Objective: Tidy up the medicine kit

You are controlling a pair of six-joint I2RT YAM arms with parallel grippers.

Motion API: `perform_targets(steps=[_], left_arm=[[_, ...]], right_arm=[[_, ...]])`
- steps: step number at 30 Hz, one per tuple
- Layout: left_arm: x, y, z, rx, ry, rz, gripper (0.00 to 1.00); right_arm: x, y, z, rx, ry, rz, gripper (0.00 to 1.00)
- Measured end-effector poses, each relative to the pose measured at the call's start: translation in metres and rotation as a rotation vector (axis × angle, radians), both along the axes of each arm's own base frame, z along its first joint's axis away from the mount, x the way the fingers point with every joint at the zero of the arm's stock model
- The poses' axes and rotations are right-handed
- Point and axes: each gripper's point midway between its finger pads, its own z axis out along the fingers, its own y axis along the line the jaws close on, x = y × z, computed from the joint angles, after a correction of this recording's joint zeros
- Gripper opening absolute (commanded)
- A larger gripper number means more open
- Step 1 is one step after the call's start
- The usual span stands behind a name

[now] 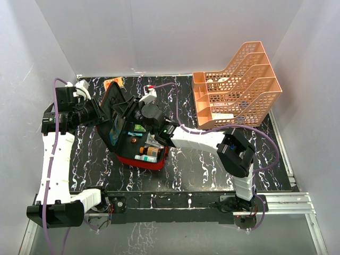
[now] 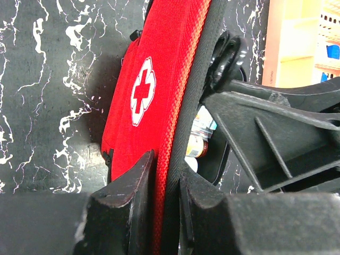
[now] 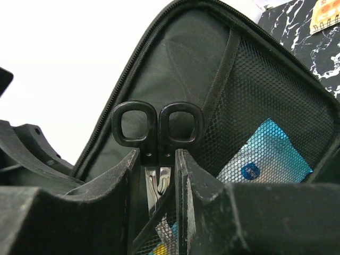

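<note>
Top external view: the red medicine kit (image 1: 139, 150) lies unzipped on the black marbled tabletop (image 1: 212, 166), left of centre, with its base flat and its lid (image 1: 114, 106) standing up on the far left side. The left pincer (image 1: 105, 116) reaches in from the left and is clamped on that lid. In the left wrist view its two fingers (image 2: 133, 186) press either side of the lid's rim, red cloth with the white cross (image 2: 142, 91) on one side and black lining on the other.

The right pincer (image 1: 142, 112) hangs over the far part of the kit, clamped on a pair of black-handled scissors (image 3: 158, 127). In the right wrist view the grip sits just below the two finger loops, which stick up above the fingertips, and a bit of bright blade shows in the gap beneath. Behind the scissors is the lid's black inside with a mesh pocket (image 3: 265, 90), and a blue packet (image 3: 268, 154) lies in it.

The base holds a brown bottle (image 1: 149, 152) and other small items, possibly boxes; they are too small to name. An orange tiered tray (image 1: 236, 87) stands at the far right, well apart from the kit.
</note>
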Motion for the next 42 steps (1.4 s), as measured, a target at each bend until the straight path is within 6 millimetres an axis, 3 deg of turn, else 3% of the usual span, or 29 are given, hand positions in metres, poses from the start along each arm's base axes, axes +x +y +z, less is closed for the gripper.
perform_targets(steps=[5, 12, 21, 29, 33, 42], left_arm=[[0.000, 0.000, 0.000, 0.000, 0.000, 0.000, 0.19], [0.001, 0.000, 0.001, 0.000, -0.001, 0.000, 0.19], [0.002, 0.000, 0.002, 0.000, -0.004, 0.000, 0.19], [0.002, 0.000, 0.002, 0.000, -0.005, 0.000, 0.19], [0.002, 0.000, 0.002, 0.000, -0.005, 0.000, 0.19], [0.002, 0.000, 0.003, -0.001, -0.006, -0.001, 0.19]], right_arm=[[-0.004, -0.001, 0.007, 0.027, 0.022, 0.004, 0.24], [-0.009, 0.000, -0.010, -0.034, 0.066, -0.001, 0.37], [-0.006, -0.007, -0.024, -0.115, 0.080, -0.035, 0.46], [0.000, -0.018, -0.005, -0.179, 0.049, -0.088, 0.60], [0.003, -0.020, 0.006, -0.205, 0.020, -0.098, 0.57], [0.010, -0.020, 0.009, -0.233, 0.004, -0.051, 0.46]])
